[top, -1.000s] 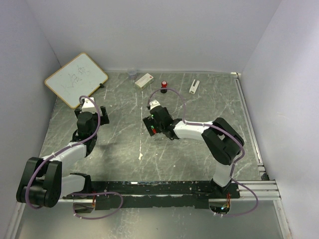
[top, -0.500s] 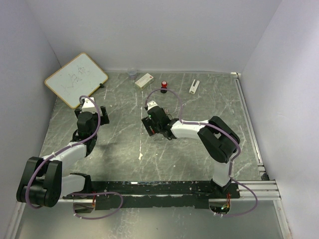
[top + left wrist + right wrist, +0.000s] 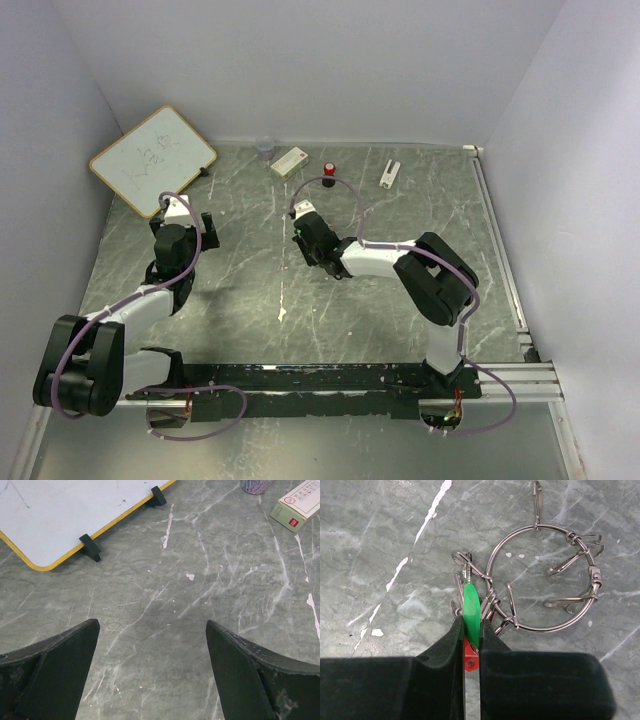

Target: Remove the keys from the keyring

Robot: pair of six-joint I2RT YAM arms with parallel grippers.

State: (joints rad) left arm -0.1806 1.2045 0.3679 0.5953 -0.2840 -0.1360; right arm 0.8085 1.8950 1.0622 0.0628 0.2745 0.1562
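Observation:
In the right wrist view my right gripper [image 3: 472,621] is shut on the green key [image 3: 471,605], pinching its plastic head edge-on between both fingers. The red key [image 3: 469,663] shows just below it, in the slot between the fingers. The keyring [image 3: 552,528] lies flat on the table to the right, a thin silver loop carrying several small wire clips; the keys hang from clips at its left side. From above, the right gripper [image 3: 306,238] covers the keys. My left gripper [image 3: 152,630] stands open over bare table, at the left [image 3: 205,228].
A whiteboard [image 3: 152,158] leans at the back left, its feet in the left wrist view [image 3: 90,547]. Along the back stand a clear cup [image 3: 265,148], a small box [image 3: 289,161], a black cylinder with a red cap [image 3: 329,170] and a white stick [image 3: 389,173].

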